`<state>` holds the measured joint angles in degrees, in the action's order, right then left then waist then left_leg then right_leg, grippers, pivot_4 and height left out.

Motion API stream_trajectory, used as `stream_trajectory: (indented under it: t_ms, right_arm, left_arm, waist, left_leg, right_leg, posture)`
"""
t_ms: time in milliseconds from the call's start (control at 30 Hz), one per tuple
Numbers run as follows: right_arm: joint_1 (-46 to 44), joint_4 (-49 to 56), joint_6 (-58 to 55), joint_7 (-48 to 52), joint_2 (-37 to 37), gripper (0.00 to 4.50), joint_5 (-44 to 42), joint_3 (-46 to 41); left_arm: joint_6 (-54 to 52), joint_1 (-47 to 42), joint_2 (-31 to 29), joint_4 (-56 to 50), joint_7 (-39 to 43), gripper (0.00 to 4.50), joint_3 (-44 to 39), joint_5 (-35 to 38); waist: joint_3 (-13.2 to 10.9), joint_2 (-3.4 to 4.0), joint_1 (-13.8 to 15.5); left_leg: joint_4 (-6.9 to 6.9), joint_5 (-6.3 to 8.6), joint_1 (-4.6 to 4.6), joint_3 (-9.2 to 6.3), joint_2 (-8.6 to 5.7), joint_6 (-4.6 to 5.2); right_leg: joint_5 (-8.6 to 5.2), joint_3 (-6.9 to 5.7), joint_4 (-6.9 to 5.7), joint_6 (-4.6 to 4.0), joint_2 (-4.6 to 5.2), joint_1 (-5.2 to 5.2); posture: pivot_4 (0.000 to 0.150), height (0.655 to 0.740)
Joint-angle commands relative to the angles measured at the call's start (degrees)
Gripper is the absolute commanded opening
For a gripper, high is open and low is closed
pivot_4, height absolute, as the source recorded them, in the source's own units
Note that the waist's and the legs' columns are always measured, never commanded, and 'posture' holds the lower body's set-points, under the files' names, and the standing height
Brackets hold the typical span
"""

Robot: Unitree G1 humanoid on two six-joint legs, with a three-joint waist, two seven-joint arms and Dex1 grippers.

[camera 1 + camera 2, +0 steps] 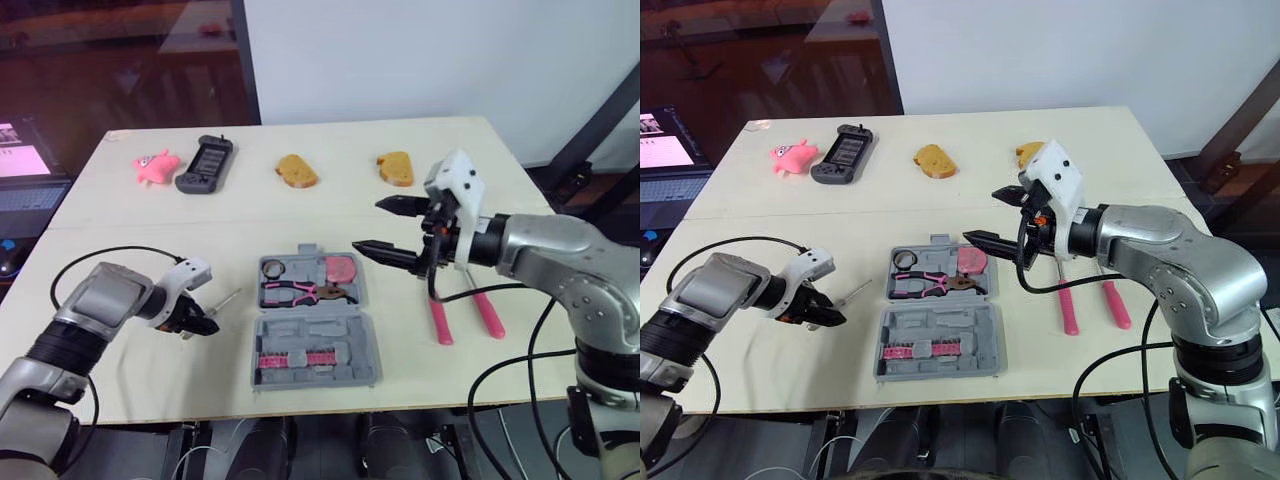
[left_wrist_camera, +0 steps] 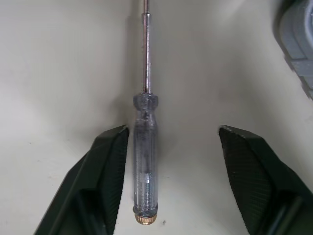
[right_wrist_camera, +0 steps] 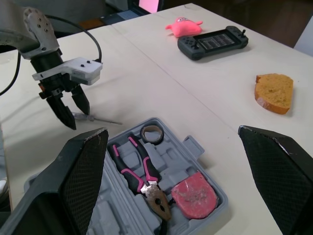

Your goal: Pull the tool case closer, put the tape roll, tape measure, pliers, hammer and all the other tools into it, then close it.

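**Near edge.** The left tool [image 2: 173,134] is down at the surface [image 1: 420,390] with its fingers spread. They straddle the clear handle of a screwdriver [image 2: 145,161]. The handle lies hard against one finger, possibly touching it, and well apart from the other.

- Risk: an uneven closure is likely to shove or roll the round handle before both fingers bear on it.
- Risk: gripped at the handle end, the long shaft may droop or swing.

**Centre.** The tool case [image 1: 355,375] lies open, just beside the screwdriver tip. Its far half holds the tape roll [image 1: 274,267], pliers [image 1: 305,293] and tape measure [image 1: 342,267].

- Risk: an item seated outside its moulded slot would probably stop the lid shutting.

**Right of centre.** The right tool [image 1: 372,224] hovers wide open and empty beside the case. Two pink-handled implements lie beneath that arm. Their heads are hidden, so their types are uncertain.

**Far side.** A pink toy [image 1: 155,165], a game controller [image 1: 205,163] and two bread pieces [image 1: 296,171] lie well apart from the case.
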<state>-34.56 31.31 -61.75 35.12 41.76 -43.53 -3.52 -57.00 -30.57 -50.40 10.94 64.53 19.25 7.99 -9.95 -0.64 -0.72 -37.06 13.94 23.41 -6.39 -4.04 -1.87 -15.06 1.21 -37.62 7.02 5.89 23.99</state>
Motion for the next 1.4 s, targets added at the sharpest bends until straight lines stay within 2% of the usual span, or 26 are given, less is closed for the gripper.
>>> stream_trajectory:
  t_ms: [33, 433, 467, 500, 633, 933, 1067, 1200, 1400]
  right_arm:
    - [-1.36, 0.8, 0.74, -0.26, 0.3, 4.5, -0.16, -0.7]
    - [-1.53, 0.72, 0.91, -0.48, 0.15, 4.5, -0.11, -0.45]
    - [-1.53, 0.73, 0.88, -0.51, 0.17, 4.5, -0.13, -0.46]
    - [-1.53, 0.74, 0.87, -0.52, 0.18, 4.5, -0.16, -0.47]
    - [-1.51, 0.55, 0.9, -0.36, 0.38, 4.5, -0.07, -0.39]
    - [-1.51, 0.02, 1.36, 0.61, 0.85, 4.5, 0.29, -0.07]
    - [-1.61, -0.34, 1.5, 2.53, 1.92, 4.5, 0.09, 0.49]
    - [-1.36, -0.5, 1.65, 5.11, 3.74, 4.5, -0.38, 0.84]
    - [3.02, 3.54, -0.41, 11.78, 10.0, 4.5, -4.71, -0.1]
  left_arm:
    - [-0.09, -0.87, -0.01, 0.36, -1.08, 2.79, -0.74, -0.37]
    - [0.47, -0.81, 1.16, -2.72, -2.4, 2.79, 0.94, -0.74]
    - [0.55, -0.5, 1.0, -2.91, -2.45, 2.29, 1.15, -0.85]
    - [0.62, -0.28, 0.9, -3.03, -2.47, 2.04, 1.27, -0.95]
    - [1.65, 0.31, -0.03, -3.15, -2.13, 0.05, 2.17, -1.74]
    - [3.56, -0.06, -2.47, -1.83, -1.27, 0.05, 1.03, -2.03]
    - [4.21, -1.88, -4.85, -0.32, 1.36, 0.05, -2.52, 0.2]
    - [5.99, -4.12, -6.37, -1.94, 4.58, 0.05, -5.66, 2.99]
    - [9.5, -6.64, -7.84, -9.6, 12.04, 0.05, -4.83, 6.01]
  waist:
    - [0.0, 0.0, -0.04]
    - [0.0, 0.0, 0.01]
    - [0.0, 0.0, -0.03]
    - [0.0, 0.0, -0.05]
    - [-0.01, -0.01, -0.06]
    - [-0.01, -0.01, -0.22]
    - [-0.04, -0.04, -0.2]
    - [-0.06, -0.08, 0.07]
    - [-0.07, -0.08, -0.06]
  left_leg:
    - [0.0, 0.0, 0.0, 0.0, 0.0, 0.0]
    - [0.0, 0.0, 0.01, -0.01, -0.01, 0.0]
    - [0.0, 0.0, 0.01, -0.01, -0.01, 0.0]
    - [0.0, 0.0, 0.01, -0.01, -0.01, 0.0]
    - [0.01, 0.0, 0.02, -0.01, 0.0, 0.0]
    - [0.05, 0.0, 0.02, -0.01, 0.01, 0.0]
    - [0.04, 0.0, 0.03, 0.0, 0.01, 0.0]
    - [0.0, 0.0, 0.07, -0.04, 0.01, 0.0]
    - [0.03, 0.03, 0.08, 0.0, 0.01, 0.06]
  right_leg:
    - [0.0, 0.0, 0.0, 0.0, 0.0, 0.0]
    - [0.0, 0.0, 0.0, 0.0, 0.0, 0.01]
    - [0.0, 0.0, 0.0, 0.0, 0.0, 0.01]
    - [0.0, 0.0, 0.0, 0.0, 0.0, 0.01]
    - [0.0, 0.01, 0.0, 0.0, 0.0, 0.02]
    - [-0.01, 0.01, 0.01, 0.0, -0.01, 0.06]
    - [-0.01, 0.0, 0.01, 0.0, -0.01, 0.06]
    - [-0.01, -0.05, 0.04, 0.0, 0.0, 0.05]
    - [-0.01, -0.05, 0.21, 0.01, 0.02, -0.02]
  posture:
    - [0.15, 0.74]
    - [0.15, 0.74]
    - [0.15, 0.74]
    - [0.15, 0.74]
    - [0.15, 0.74]
    - [0.15, 0.74]
    - [0.15, 0.74]
    - [0.15, 0.74]
    - [0.15, 0.74]
